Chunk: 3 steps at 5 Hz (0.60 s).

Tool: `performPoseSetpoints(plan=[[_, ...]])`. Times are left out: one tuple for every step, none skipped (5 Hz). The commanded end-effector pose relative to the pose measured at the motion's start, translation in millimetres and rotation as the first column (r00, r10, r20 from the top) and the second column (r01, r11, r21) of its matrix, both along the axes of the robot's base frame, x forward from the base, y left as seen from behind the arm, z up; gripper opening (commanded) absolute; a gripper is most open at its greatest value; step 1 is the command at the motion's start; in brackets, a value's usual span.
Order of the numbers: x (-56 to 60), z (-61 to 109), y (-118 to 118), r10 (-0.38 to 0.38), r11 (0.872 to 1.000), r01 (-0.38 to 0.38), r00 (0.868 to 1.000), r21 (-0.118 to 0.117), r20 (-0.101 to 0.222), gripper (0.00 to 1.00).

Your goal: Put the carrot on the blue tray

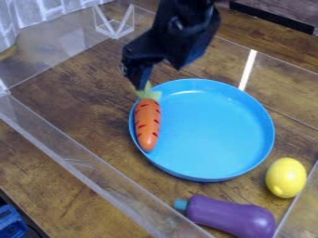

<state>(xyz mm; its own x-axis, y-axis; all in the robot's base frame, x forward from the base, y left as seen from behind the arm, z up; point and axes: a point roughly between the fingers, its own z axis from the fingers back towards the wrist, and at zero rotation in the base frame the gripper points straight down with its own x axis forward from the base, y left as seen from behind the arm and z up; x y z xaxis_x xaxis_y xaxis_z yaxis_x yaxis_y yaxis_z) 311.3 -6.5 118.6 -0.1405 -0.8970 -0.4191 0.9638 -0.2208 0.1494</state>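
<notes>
While gripper (159,74) hangs open — carrot (148,123) just below it, on blue tray's (211,130) left edge.

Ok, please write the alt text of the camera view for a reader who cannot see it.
An orange carrot lies on the left part of a round blue tray, its leafy top at the rim. The open black claw hangs just above it. A lemon and an eggplant are beside the tray.

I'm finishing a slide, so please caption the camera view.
Beneath the dark end effector, an orange carrot lies at the left edge of the blue tray.
</notes>
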Motion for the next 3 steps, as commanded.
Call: performPoseSetpoints(plan=[[-6.3,-10.2,-3.3,-0.055,0.998,0.055,0.998,-0.007,0.042,1.0],[-9.6,-33.5,-3.8,-0.111,0.994,0.111,0.993,-0.006,0.037,1.0],[-17.2,-37.4,-8.2,-0.09,0.996,0.091,0.995,-0.008,0.033,1.0]])
